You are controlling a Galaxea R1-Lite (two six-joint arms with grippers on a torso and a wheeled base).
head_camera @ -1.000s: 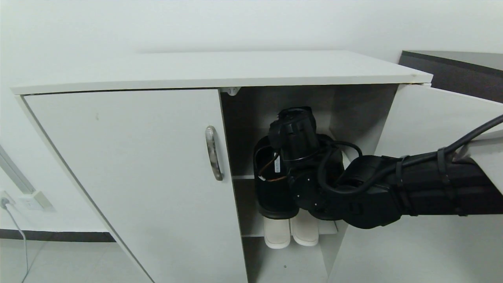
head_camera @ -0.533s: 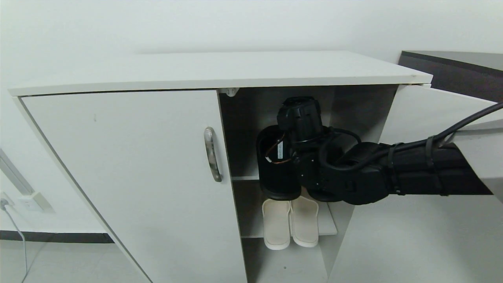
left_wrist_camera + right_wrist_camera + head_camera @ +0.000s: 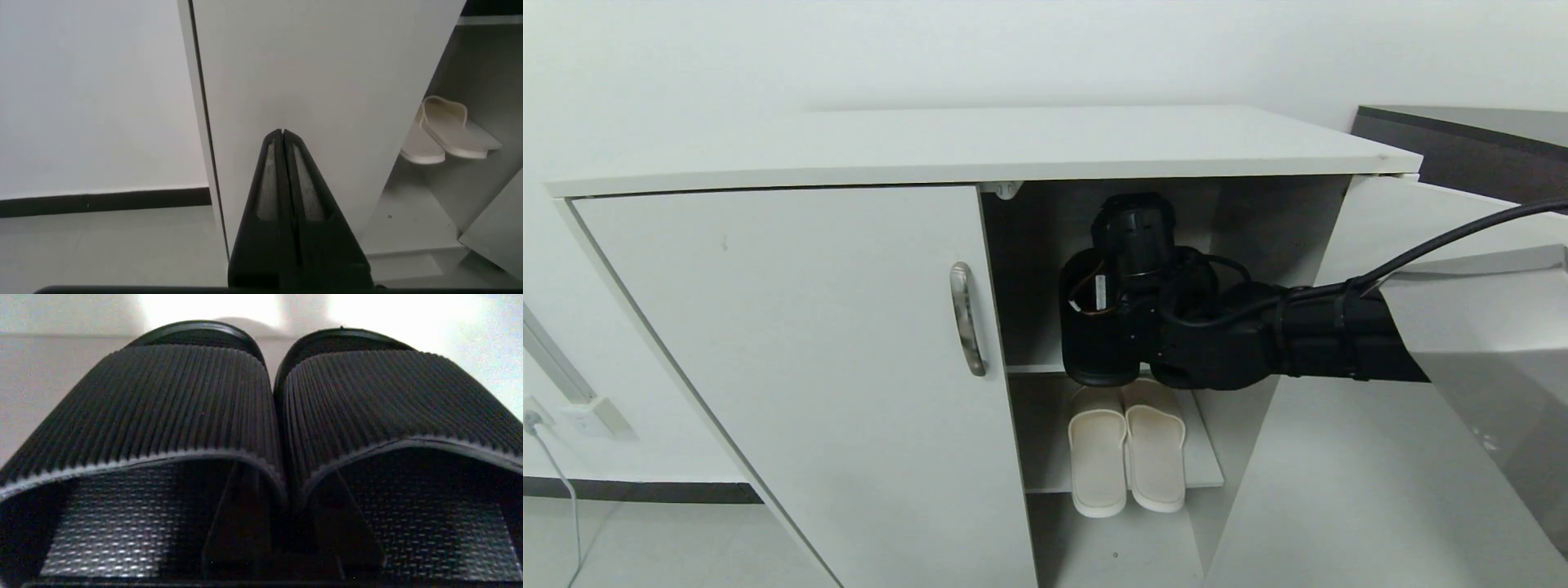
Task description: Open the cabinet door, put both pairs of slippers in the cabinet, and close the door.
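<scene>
The white cabinet has its right door swung open and its left door closed. A pair of black slippers hangs side by side at the level of the upper shelf, toes pointing inward. My right gripper is shut on the black slippers, pinching the inner edges of the two straps together. Whether their soles touch the shelf I cannot tell. A pair of white slippers lies on the shelf below. My left gripper is shut and holds nothing, low in front of the closed door, with the white slippers off to its side.
A metal handle sits on the closed door's inner edge. A wall socket with a cable is low on the left wall. A dark-topped piece of furniture stands behind the open door. The cabinet's bottom compartment holds nothing.
My right arm has pushed the black slippers deeper in. The white slippers now show fully.
</scene>
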